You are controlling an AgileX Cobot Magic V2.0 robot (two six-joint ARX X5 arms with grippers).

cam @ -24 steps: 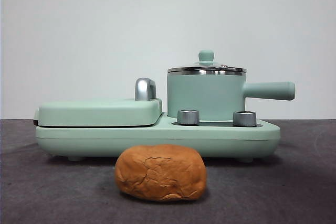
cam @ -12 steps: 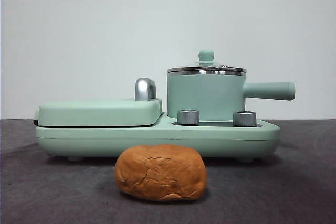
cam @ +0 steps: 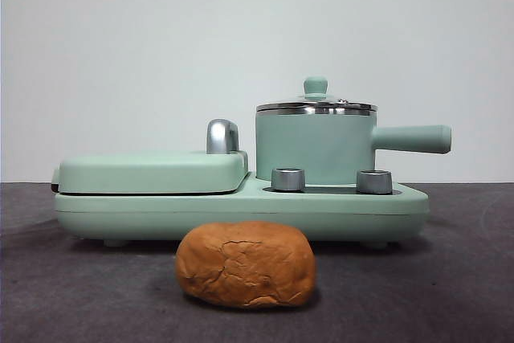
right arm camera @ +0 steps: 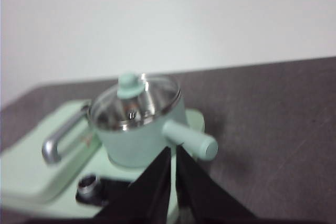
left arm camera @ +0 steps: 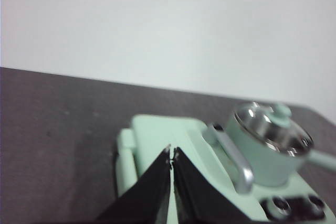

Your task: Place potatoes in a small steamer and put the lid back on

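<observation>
Sitting alone on the dark bench [cam: 72, 295], the bread roll [cam: 246, 265] lies just in front of the green cooker base [cam: 241, 213]. Behind it, the small steamer [cam: 315, 149] stands on the base with the lid [cam: 316, 104] on. Left gripper [left arm camera: 171, 153] and right gripper [right arm camera: 173, 153] both hover above, clenched and empty.

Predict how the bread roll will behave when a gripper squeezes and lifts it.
The bread roll looks rounded, so a nudge might rock or roll it. Its cracked, crusty surface should grip well, though it may crumble. It seems wide for narrow jaws.
</observation>
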